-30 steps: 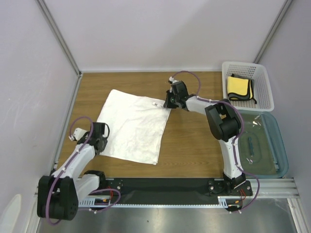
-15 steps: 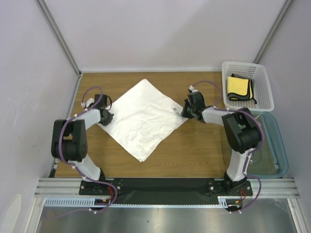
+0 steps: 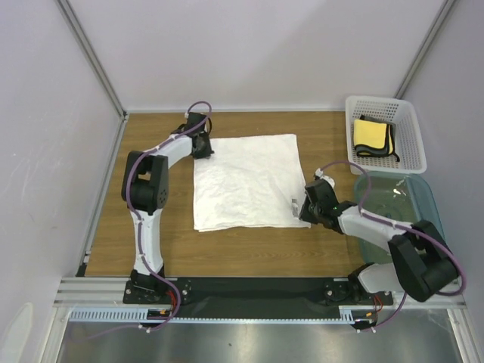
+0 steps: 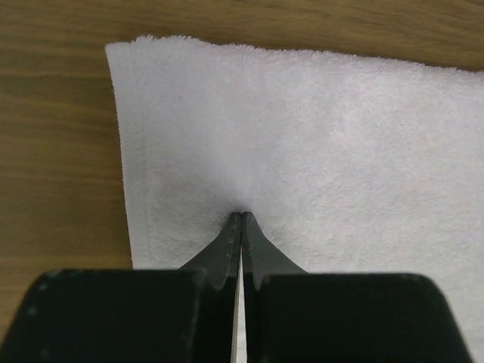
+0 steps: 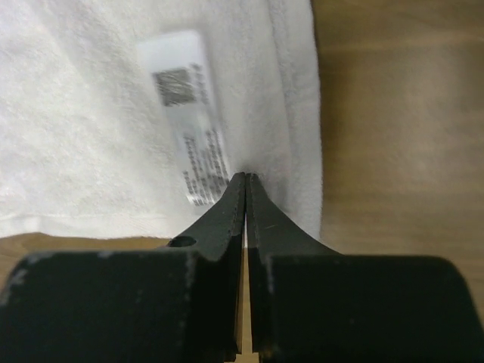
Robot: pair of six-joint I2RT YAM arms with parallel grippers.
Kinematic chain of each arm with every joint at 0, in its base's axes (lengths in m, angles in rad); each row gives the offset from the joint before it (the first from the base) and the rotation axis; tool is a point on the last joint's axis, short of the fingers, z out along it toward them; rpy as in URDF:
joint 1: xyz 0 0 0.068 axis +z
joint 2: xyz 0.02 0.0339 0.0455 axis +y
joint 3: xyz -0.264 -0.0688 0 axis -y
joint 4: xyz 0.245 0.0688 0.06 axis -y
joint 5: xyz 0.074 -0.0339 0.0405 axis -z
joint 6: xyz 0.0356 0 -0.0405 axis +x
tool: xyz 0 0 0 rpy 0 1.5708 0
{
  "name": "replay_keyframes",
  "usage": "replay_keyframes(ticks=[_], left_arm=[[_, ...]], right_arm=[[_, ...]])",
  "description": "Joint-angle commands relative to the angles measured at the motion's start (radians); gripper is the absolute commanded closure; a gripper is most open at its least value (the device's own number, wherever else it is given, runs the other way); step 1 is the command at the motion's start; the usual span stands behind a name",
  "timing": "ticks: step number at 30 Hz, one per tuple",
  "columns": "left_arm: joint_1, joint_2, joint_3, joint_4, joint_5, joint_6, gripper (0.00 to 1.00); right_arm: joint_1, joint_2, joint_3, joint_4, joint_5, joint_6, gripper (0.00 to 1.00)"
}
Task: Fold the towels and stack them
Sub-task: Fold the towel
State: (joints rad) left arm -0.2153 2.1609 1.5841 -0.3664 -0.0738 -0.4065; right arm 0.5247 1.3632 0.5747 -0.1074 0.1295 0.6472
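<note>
A large white terry-cloth towel (image 3: 246, 181) lies spread flat and nearly square-on at the centre of the wooden table (image 3: 280, 253), held at two opposite corners. At upper left of the overhead view, the left gripper (image 3: 202, 146) has its jaws pressed together on the cloth just inside the far left corner; the left wrist view shows the black fingertips (image 4: 231, 227) meeting where the pile puckers slightly. At lower right, the right gripper (image 3: 305, 211) is pinched closed on the towel's near right corner, touching its white printed care label (image 5: 189, 113). In the upper right corner of the frame stands a white perforated plastic basket (image 3: 414, 144) holding a folded yellow towel with a dark edge (image 3: 370, 134). A clear blue-tinted plastic tub (image 3: 437, 227) sits just below it.
</note>
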Motion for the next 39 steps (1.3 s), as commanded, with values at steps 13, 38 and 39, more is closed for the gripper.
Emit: replay_keyframes(ticks=[13,38,39], left_arm=[[-0.091,-0.287,-0.011,-0.078,0.026,0.163,0.64],[-0.176,-1.139,-1.104,-0.039,0.0,-0.529,0.39],[-0.176,-1.139,-1.113,-0.023,0.008,-0.525,0.39]], right_arm=[[-0.02,-0.22,0.109,-0.282,0.033,-0.065,1.0],[-0.203,-0.019,0.22,-0.275,-0.198,-0.138,0.44],[-0.204,-0.024,0.212,-0.276,-0.2,-0.133,0.44]])
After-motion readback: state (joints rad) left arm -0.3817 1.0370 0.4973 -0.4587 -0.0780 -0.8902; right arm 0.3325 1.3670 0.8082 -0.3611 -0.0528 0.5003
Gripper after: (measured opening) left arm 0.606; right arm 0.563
